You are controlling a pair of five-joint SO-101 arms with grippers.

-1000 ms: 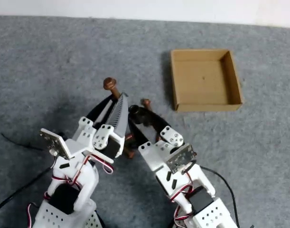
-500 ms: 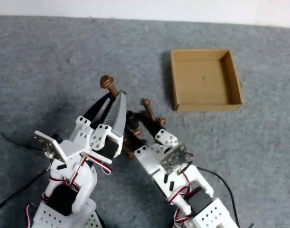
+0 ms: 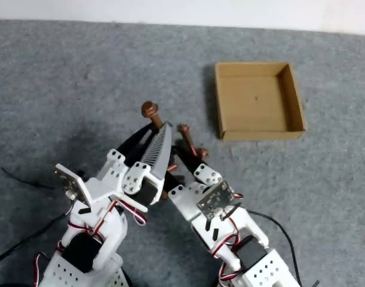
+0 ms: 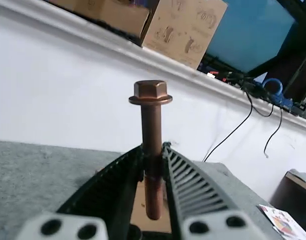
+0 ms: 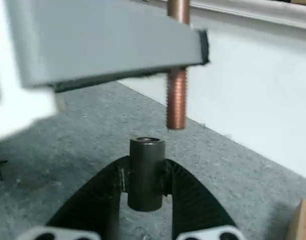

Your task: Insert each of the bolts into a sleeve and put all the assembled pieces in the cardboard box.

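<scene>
My left gripper (image 3: 160,130) is shut on a copper bolt (image 3: 151,111) and holds it upright, head up, above the grey mat. In the left wrist view the bolt (image 4: 151,145) stands clamped between the ribbed fingers. My right gripper (image 5: 146,172) is shut on a dark sleeve (image 5: 146,160), held upright with its bore facing up. The bolt's threaded end (image 5: 177,102) hangs just above the sleeve's mouth, slightly off to one side and apart from it. In the high view the left gripper covers the sleeve. The cardboard box (image 3: 258,100) sits at the back right with nothing visible inside.
A loose copper bolt (image 3: 188,139) lies on the mat between the grippers and the box. More copper pieces (image 3: 172,168) lie under the two arms. A corner of the box (image 5: 300,220) is close by in the right wrist view. Black cables trail at the front left.
The left gripper has carried the bolt to the right, over the right gripper. The right gripper has moved down a little.
</scene>
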